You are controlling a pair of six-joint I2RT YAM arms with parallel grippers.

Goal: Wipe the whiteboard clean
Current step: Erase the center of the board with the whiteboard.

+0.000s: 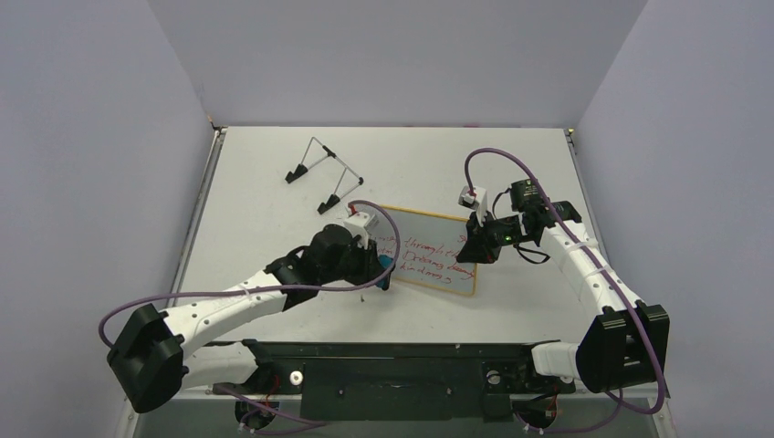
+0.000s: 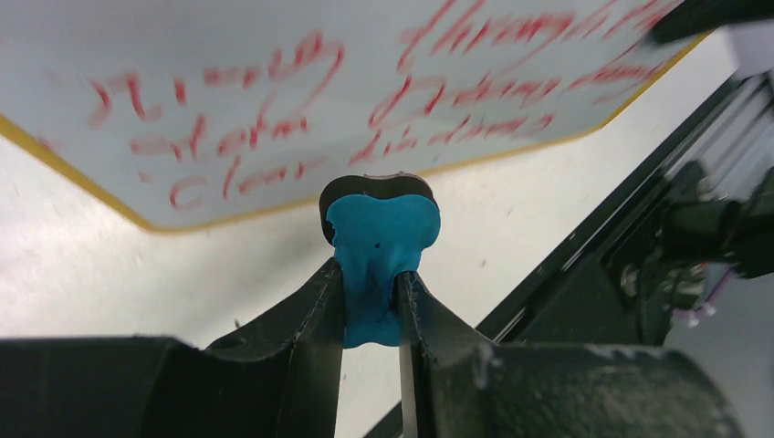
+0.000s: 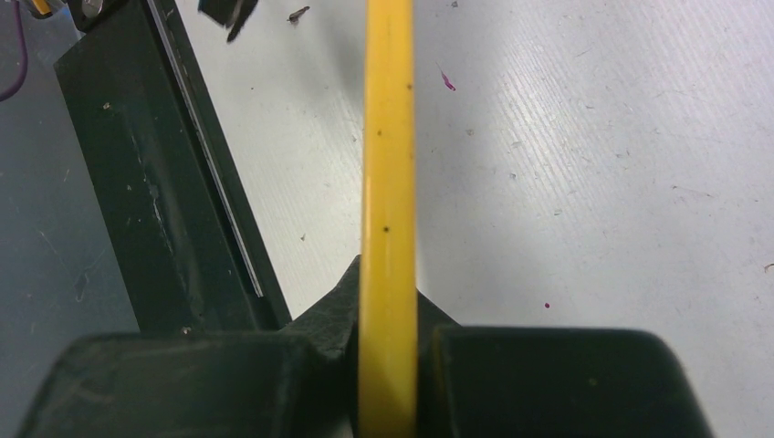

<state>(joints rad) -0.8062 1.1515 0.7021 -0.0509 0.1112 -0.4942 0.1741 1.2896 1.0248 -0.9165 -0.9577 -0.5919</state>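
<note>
**Top external view: whiteboard held, eraser at its corner**

The whiteboard (image 1: 429, 251), still covered in red writing, sits mid-table (image 1: 265, 228). The right hand (image 1: 475, 242) pinches its right rim. The left hand (image 2: 372, 278) squeezes a soft blue eraser (image 2: 379, 233) just off the near-left corner. The board is probably light, stiff and slick-faced, so the rim is the best hold.

Red "through" on whiteboard (image 2: 196, 41)

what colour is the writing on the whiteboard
Red handwriting on the whiteboard; it shows best in the left wrist view.
</note>
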